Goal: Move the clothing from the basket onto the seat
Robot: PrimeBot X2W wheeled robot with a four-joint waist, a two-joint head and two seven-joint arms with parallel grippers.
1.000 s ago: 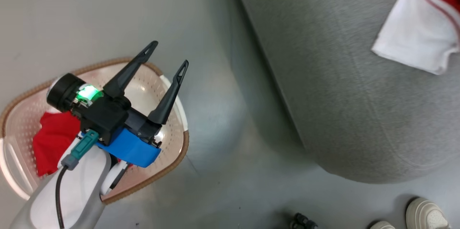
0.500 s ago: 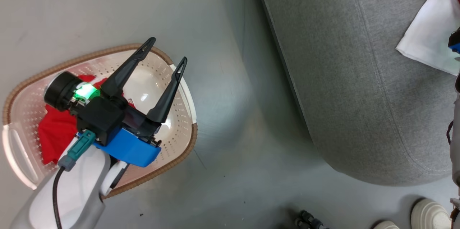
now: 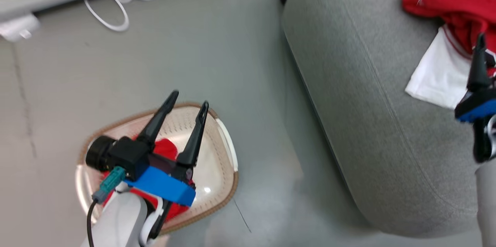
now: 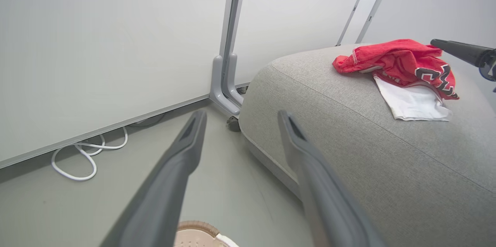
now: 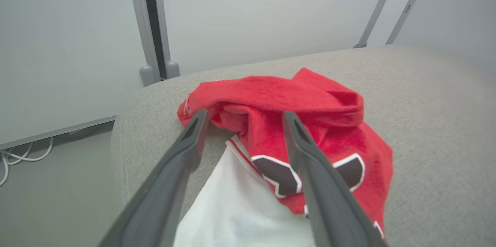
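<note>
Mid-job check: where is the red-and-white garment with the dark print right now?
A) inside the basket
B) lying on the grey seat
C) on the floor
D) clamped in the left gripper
B: the red-and-white garment lies crumpled on the seat, with the open right gripper pointing at it; the plain red garment is the one in the basket.

Head view: high, facing steeply down on the floor (image 3: 217, 45), basket (image 3: 235, 179) at lower left, seat (image 3: 368, 123) at right. Left wrist view: low above the basket, facing across the floor to the wall (image 4: 97, 45) and seat. Right wrist view: close over the red-and-white garment (image 5: 310, 92), which all three views share.
</note>
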